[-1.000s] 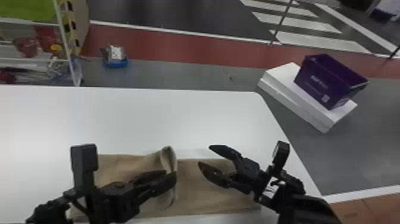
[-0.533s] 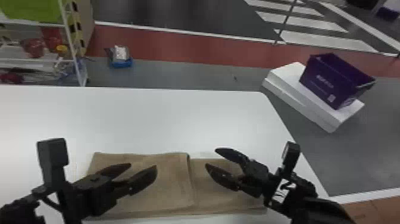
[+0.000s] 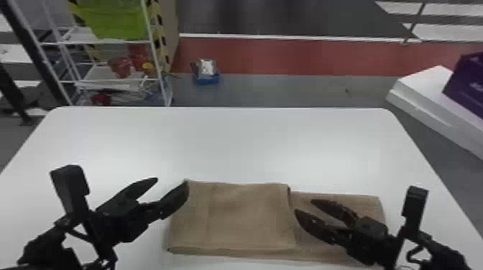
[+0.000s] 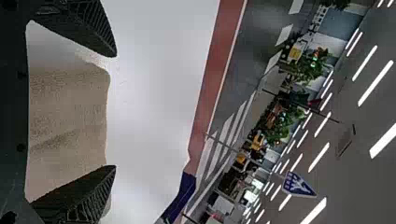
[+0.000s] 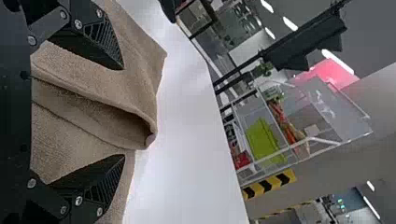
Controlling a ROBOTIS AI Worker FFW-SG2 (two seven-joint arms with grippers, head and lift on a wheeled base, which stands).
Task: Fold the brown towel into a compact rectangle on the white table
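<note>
The left gripper (image 3: pixel 171 182) has let go of the towel flap and slid out to the towel's left end. Its two fingers are wide apart with nothing between them. The right gripper (image 3: pixel 304 206) is about where it was, over the towel's right part. Its fingers are apart too, and I can't tell if they touch the cloth. The brown towel (image 3: pixel 248 219) lies on the near part of the white table (image 3: pixel 251 143). A moment ago its flap was standing up. Now the flap lies flat, so the left part is thick and the right part, lower down, sticks out from under it.

I think that means one fold is done, but the towel is too long to be finished. The right end probably has to go over to the left next. The flap's edge could get bumped and crumple.

Now I count, near to far: two grippers, one towel with one flat flap, and one table. Past the table there is one white stack (image 3: pixel 424 86), one purple box (image 3: pixel 467 79) on it, one shelf (image 3: pixel 104 73) and one small blue tray (image 3: pixel 207 79) on the floor.
</note>
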